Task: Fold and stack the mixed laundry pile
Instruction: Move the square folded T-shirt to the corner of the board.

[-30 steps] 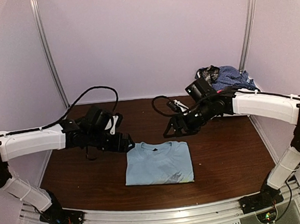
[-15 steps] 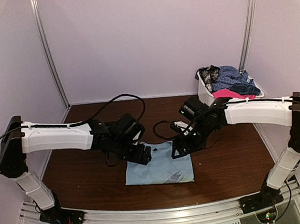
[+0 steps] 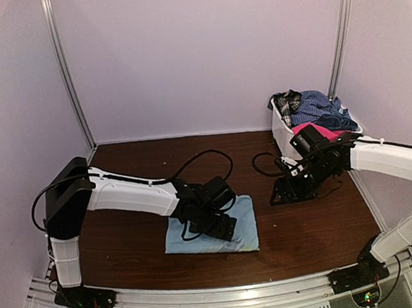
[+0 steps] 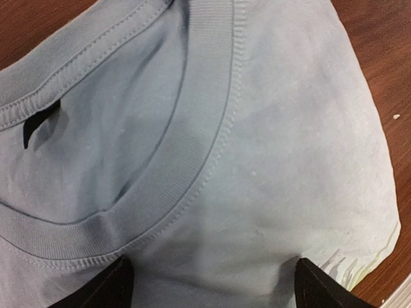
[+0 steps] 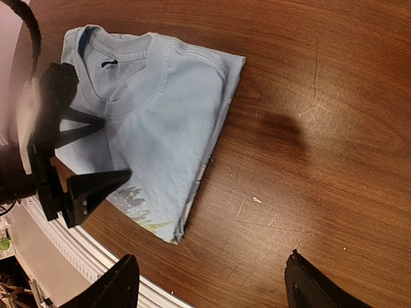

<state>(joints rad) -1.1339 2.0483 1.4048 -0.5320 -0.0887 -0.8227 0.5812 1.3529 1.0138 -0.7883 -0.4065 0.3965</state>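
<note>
- Our left gripper (image 4: 215,290) hangs low over the folded light blue T-shirt (image 3: 245,219). Its fingers are spread wide just below the collar (image 4: 212,128) and grip nothing. The tips touch the cloth.
- Our right gripper (image 5: 216,289) is also wide apart and empty, over bare wood to the right of the T-shirt and apart from it.
- The T-shirt lies mid-table toward the near edge, a flat rectangle of soft knit with a ribbed collar and a pale print (image 5: 138,205) at one corner.
- The rest of the laundry pile (image 3: 313,110) is heaped in the white basket (image 3: 281,130) at the far right: blue check, pink, plaid and dark cloth.
- Scratched brown table (image 3: 312,231) shows on every side of the T-shirt.
</note>
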